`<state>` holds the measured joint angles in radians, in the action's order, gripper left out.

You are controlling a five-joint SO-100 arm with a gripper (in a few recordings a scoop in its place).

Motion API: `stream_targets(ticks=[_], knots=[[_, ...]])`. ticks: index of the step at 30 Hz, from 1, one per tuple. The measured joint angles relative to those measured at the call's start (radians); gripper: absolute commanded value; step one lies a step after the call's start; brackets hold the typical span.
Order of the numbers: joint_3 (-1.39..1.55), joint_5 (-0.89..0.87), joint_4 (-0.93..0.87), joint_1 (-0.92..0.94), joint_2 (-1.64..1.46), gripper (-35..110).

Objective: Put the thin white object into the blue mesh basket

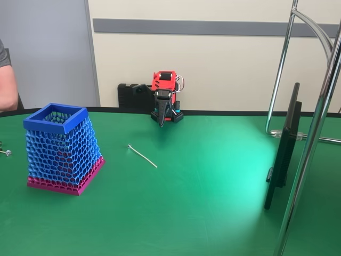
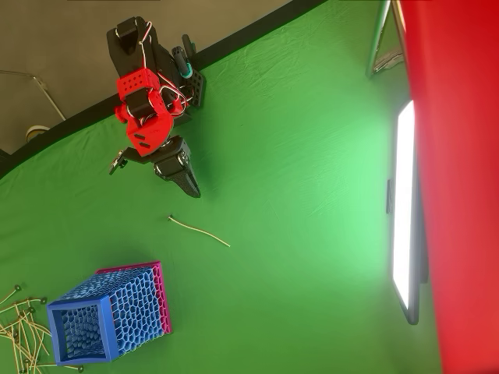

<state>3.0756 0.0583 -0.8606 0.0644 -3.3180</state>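
Thin white object (image 1: 142, 156) lying flat on the green table (image 1: 213, 202), a very slim, pale strip with a slight bend and a small thickened head at its upper-left end in the fixed view. In the overhead view (image 2: 199, 231), a gently curved off-white line, head toward the left, tail trailing down to the right. Out in the open, touching nothing else.

Blue mesh basket (image 1: 63, 146) standing upright well to the left of the strip in the fixed view: honeycomb mesh walls tapering up to a solid blue square rim, magenta-pink base at the bottom. In the overhead view (image 2: 109, 315), below and left of the strip, apart from it.

Gripper (image 1: 162, 118) hanging at the far edge of the table, black fingers pointing down and pressed together, nothing between them. In the overhead view (image 2: 189, 183), tips just above the strip's head end, clear of it.

Small bundle of similar pale strips (image 2: 19, 331) lying left of the basket in the overhead view.
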Motion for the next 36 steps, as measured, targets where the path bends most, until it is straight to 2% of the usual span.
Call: stream_targets(ticks=[36], knots=[[0.0, 0.017, -0.006, 0.0, 0.0, 1]])
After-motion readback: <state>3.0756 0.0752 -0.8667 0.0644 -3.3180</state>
